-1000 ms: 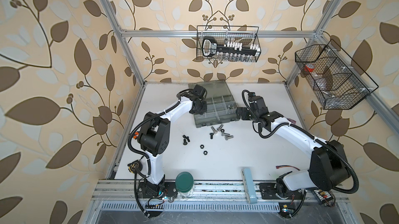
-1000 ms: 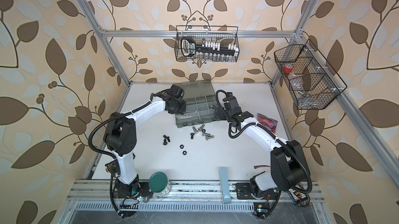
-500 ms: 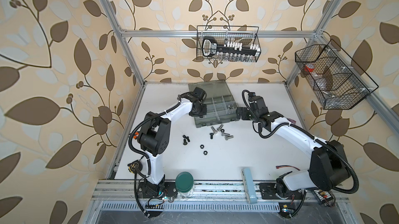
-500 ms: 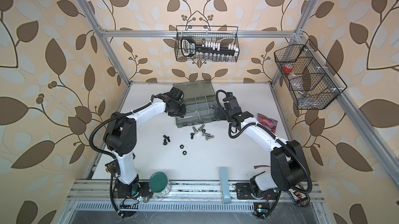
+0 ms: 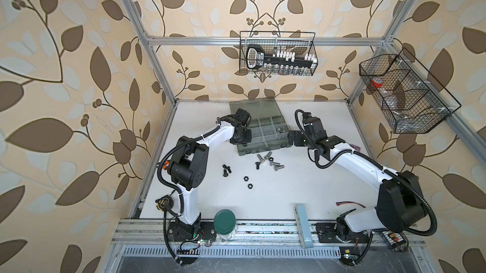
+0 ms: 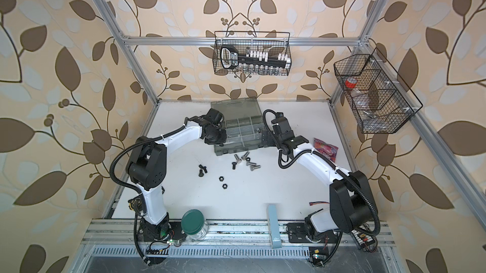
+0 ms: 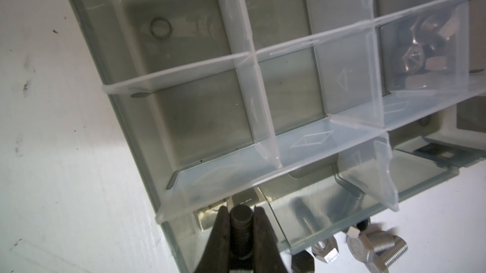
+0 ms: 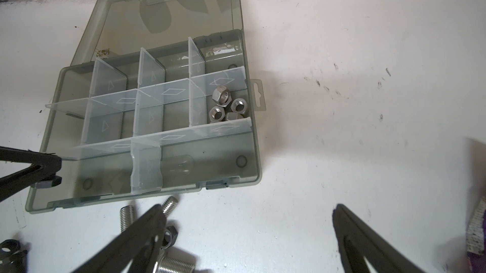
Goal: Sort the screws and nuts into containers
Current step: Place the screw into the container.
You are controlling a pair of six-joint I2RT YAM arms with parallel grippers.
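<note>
Left gripper (image 7: 240, 212): the jaws are pinching narrowly around a short black screw (image 7: 240, 228), which you are viewing end-on in the left wrist view.
Held screw position: it is hanging over the organizer case (image 8: 259, 153), above the front-row compartment at the end nearest the left arm. You cannot tell whether it is touching the compartment floor.
Right gripper (image 8: 248, 213): the jaws are standing wide apart and gripping nothing. You are finding it just beside the opposite end of the case, over the table (image 5: 289, 192).
Silver nuts (image 8: 227, 103): four are lying together in the middle-row end compartment on the right arm's side.
Silver screws (image 5: 276, 164): they are lying loose on the table just in front of the case.
Loose black screws (image 5: 227, 170): three are lying nearer the left arm, apart from the silver group, and another is lying with the silver screws.
Black nuts (image 5: 246, 178): two are lying on the table, farther from the case.
Lid (image 5: 252, 108): it is lying open behind the compartments.
</note>
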